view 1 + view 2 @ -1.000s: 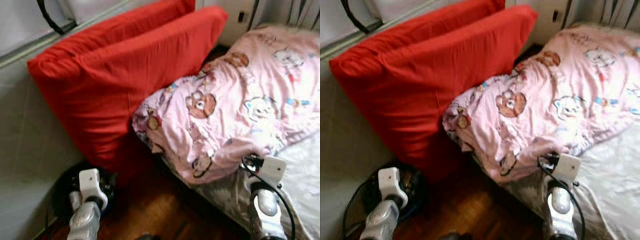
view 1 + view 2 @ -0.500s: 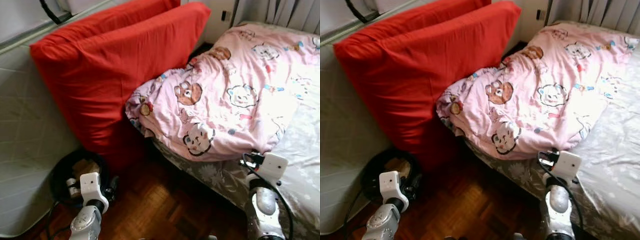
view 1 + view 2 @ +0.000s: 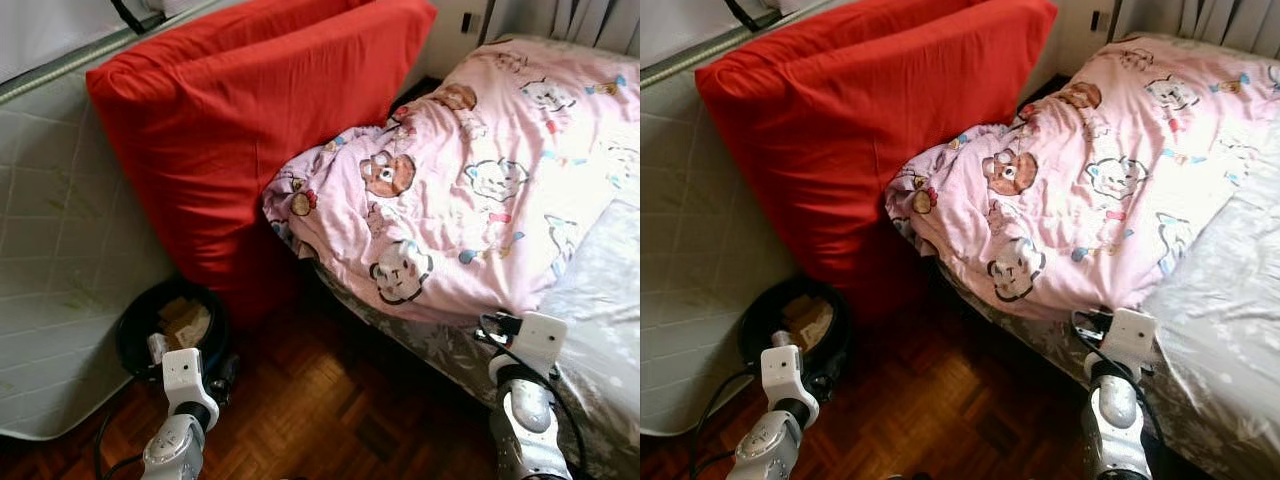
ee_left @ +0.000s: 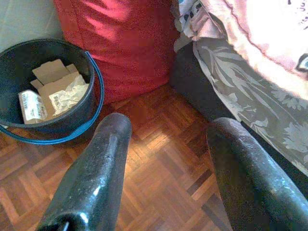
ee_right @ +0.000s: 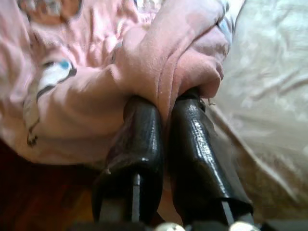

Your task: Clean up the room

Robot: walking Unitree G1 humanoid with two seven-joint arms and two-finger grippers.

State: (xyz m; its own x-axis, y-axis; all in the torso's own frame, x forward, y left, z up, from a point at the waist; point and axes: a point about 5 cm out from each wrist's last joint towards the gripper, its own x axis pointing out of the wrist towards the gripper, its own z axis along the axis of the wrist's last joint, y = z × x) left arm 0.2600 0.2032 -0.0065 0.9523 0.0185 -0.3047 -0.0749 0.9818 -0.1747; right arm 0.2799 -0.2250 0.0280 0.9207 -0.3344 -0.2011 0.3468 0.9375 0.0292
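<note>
right tool point(image 5: 163, 120) has dragged the pink blanket point(image 3: 470, 190) towards the robot.

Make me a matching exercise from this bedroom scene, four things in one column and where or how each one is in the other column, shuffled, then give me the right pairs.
Things:
1. pink blanket
2. red cushions
3. black bucket
4. left gripper

States:
A. open above the parquet floor
B. standing on the floor, holding cardboard scraps
C. pinched at its edge by the right gripper
D. leaning upright beside the bed

Pairs: 1-C, 2-D, 3-B, 4-A
</note>
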